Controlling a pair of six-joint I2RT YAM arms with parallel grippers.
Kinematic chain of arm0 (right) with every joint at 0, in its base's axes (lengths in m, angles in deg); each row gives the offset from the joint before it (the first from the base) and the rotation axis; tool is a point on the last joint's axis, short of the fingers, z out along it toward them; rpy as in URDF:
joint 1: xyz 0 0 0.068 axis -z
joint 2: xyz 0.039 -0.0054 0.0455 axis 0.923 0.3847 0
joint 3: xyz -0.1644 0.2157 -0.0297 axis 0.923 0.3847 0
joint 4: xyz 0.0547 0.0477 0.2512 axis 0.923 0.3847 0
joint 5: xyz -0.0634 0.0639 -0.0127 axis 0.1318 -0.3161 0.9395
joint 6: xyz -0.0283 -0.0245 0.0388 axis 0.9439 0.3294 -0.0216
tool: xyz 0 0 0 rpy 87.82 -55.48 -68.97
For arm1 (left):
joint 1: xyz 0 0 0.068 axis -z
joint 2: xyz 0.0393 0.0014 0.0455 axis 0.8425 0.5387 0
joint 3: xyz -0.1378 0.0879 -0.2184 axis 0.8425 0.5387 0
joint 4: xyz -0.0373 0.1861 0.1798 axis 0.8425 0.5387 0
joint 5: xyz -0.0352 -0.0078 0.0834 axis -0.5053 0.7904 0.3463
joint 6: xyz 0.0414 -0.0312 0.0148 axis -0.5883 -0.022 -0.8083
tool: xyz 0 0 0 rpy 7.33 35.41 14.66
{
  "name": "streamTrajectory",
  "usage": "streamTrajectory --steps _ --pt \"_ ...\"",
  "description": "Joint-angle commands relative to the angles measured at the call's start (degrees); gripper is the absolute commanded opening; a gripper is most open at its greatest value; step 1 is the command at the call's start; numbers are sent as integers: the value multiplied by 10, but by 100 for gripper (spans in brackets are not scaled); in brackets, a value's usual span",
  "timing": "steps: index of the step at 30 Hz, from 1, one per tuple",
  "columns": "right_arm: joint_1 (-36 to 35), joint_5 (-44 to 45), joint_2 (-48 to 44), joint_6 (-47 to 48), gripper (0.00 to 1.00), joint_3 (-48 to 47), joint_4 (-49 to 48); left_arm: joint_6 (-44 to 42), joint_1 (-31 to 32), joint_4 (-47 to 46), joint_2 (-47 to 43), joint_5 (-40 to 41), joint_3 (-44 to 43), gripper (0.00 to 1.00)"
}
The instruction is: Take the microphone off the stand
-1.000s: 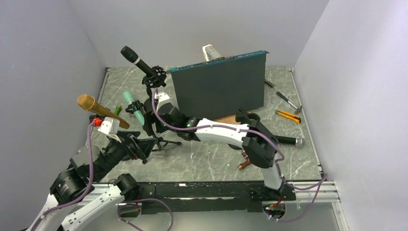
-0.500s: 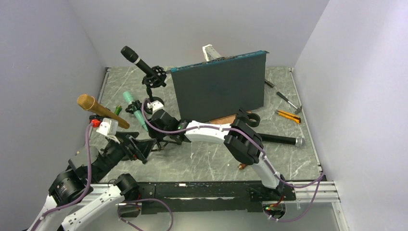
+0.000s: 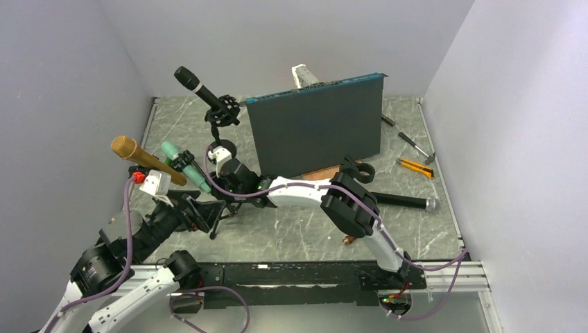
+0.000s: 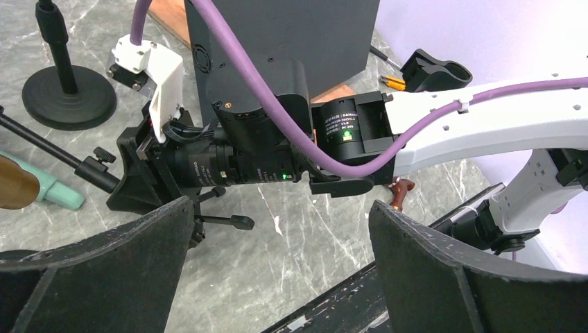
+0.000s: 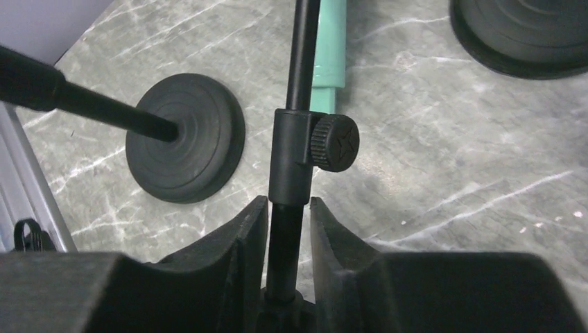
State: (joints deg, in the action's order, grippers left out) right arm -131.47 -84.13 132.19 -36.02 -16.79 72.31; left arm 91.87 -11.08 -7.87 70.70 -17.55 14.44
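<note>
A teal microphone point(image 3: 184, 165) sits clipped on a black tripod stand point(image 3: 223, 205), tilted up to the left. My right gripper point(image 5: 288, 205) is closing on that stand's pole point(image 5: 291, 152), just below its clamp knob point(image 5: 334, 142). In the top view the right gripper point(image 3: 220, 186) reaches in from the right, low beside the stand. The teal microphone body point(image 5: 327, 41) runs behind the pole. My left gripper point(image 4: 281, 205) hangs open and holds nothing, near the stand's feet, left of the right wrist. A gold microphone point(image 3: 142, 158) slants over the left arm.
A black microphone point(image 3: 197, 87) stands on a round-based stand at the back. A dark upright board point(image 3: 315, 128) fills the middle back. Another black microphone point(image 3: 405, 202) lies flat at right, with hand tools point(image 3: 414, 166) beyond. Round stand bases point(image 5: 187, 139) sit by the pole.
My right arm moved down and its jaws began closing on the tripod stand's pole. The teal microphone swung to the left. The left gripper barely moved.
</note>
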Motion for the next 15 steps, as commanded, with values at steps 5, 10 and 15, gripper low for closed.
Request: streamTrajectory --steps 5,10,15 --pt "-2 -42 27 20 39 -17 -34 1 1 -1 7 -5 -19 99" --pt "2 -51 51 32 22 -43 -16 3 2 0 5 -5 -19 99" --pt "2 -48 18 64 0 -26 -25 1 1 6 7 -2 -28 99"
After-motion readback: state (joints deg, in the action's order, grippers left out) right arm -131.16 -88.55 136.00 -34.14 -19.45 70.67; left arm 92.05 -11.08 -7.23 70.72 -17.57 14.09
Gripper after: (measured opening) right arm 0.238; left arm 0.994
